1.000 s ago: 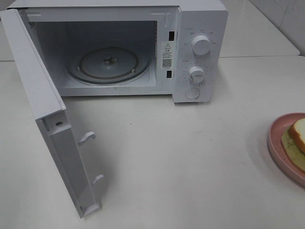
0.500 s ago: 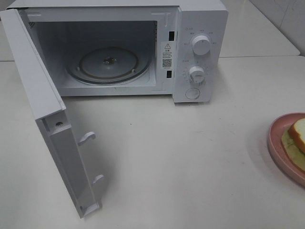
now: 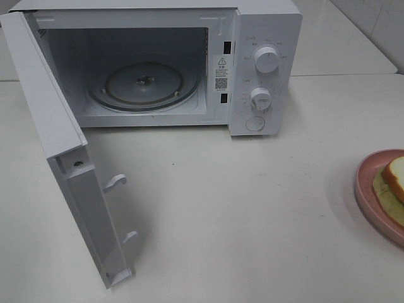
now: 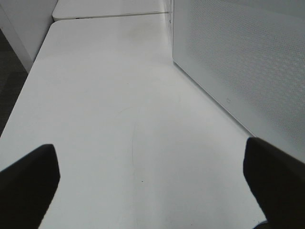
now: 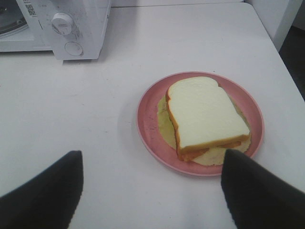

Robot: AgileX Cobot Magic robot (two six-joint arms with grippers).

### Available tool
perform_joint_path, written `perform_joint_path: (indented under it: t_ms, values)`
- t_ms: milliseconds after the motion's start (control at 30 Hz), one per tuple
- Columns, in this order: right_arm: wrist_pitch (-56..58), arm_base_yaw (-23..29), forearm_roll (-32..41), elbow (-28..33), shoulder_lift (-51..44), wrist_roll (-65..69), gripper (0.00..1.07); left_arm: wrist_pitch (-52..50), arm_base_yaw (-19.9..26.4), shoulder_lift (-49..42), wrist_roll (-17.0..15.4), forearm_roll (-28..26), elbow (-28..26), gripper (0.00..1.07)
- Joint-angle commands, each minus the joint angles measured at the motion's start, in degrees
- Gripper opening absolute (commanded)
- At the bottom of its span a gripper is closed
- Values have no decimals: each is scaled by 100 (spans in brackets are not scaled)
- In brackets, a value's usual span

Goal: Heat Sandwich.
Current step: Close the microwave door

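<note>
My right claw (image 5: 151,191) hangs wide open and empty, the sandwich (image 5: 205,119) just ahead on its pink plate (image 5: 147,129); it looks soft and light, so I'd pinch gently across the crusts.

Warning sticker (image 3: 221,62) with a triangle sign and a QR code (image 3: 220,83) below it, on the inner front frame of the white microwave (image 3: 265,25), print too small to read. Faint markings ringed around the upper knob (image 3: 266,59) and lower knob (image 3: 260,98) of the control panel, illegible. Small label (image 5: 27,7) at the cavity edge, seen from the right wrist, likewise unreadable.
</note>
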Motion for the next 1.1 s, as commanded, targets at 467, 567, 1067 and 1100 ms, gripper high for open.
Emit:
perform_joint_path:
  t_ms: [467,567,1067,1100]
  values:
    - [-46,-40,-6,11,-155,-63,76,-80,6,-109,-17,-46,23,101]
    - [-46,-40,-6,11,-155,-63,76,-115,6,-109,-11,-52,-11,101]
    - [-46,-40,-6,11,-155,-63,76,-1083,6,1146,-11,-34,-126,80]
    - [-46,-40,-6,11,-155,-63,76,-1192,6,1278,-11,-29,-126,75]
